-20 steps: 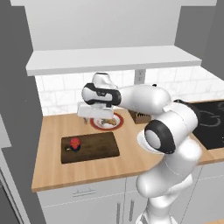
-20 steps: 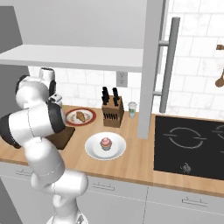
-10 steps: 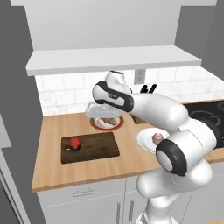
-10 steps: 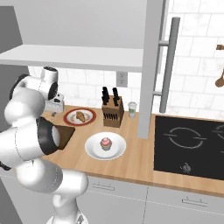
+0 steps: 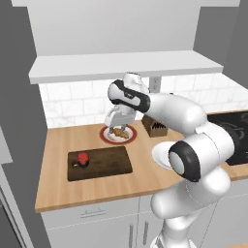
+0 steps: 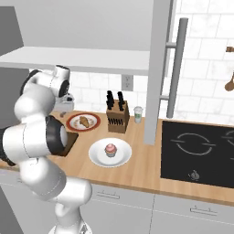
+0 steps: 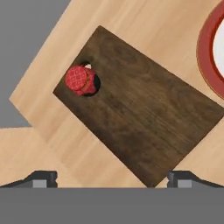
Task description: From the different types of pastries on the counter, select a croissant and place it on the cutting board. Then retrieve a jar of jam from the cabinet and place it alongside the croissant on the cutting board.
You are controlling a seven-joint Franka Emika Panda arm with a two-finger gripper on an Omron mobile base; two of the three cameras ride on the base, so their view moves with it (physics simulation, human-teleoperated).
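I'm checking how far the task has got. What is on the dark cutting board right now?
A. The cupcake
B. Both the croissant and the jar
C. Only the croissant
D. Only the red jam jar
D: the jam jar stands alone on the cutting board, while the croissant lies on its red-rimmed plate.

A knife block with dark handles stands near the back edge of the worktop. Just beside it, a small white cup. A black hob occupies the right end. Two plates, red-rimmed and white, sit apart.
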